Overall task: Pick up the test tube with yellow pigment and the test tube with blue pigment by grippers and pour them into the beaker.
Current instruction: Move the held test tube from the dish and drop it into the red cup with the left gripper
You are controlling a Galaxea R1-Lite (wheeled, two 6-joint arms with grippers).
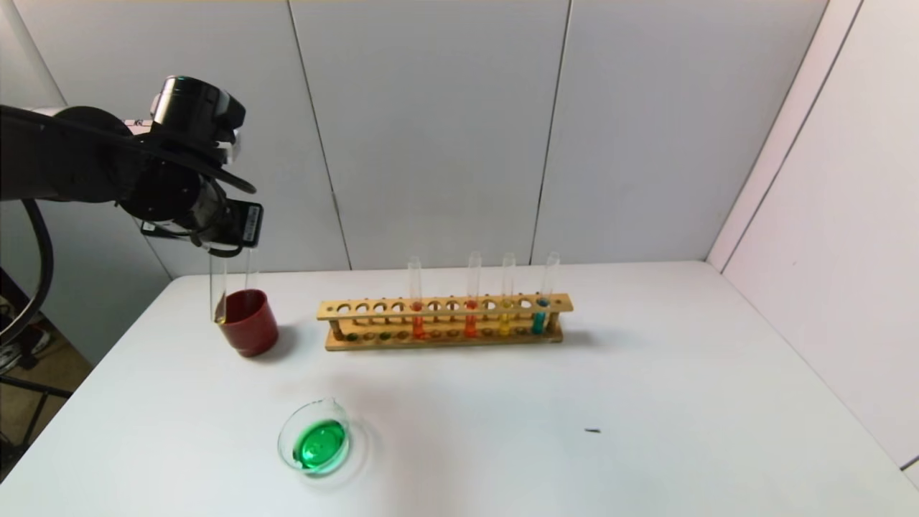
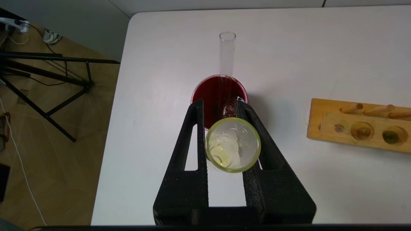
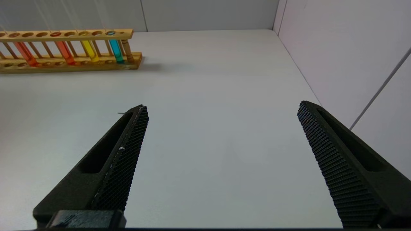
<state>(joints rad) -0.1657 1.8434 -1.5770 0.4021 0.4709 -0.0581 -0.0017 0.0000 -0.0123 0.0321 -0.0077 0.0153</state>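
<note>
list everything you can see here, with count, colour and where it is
table: 1, white, under everything
test tube rack: 1, wooden, middle of the table towards the back
tubes in the rack: 4; two orange-red, one yellow, one teal-blue at the rack's right end
cup: 1, dark red, left of the rack
emptied tubes: 2, clear; one standing in the cup, one held over it
beaker: 1, clear glass holding green liquid, front of the table
small dark speck: 1, front right
left gripper: shut on the held tube, above the cup
right gripper: open, above the table's right side
</note>
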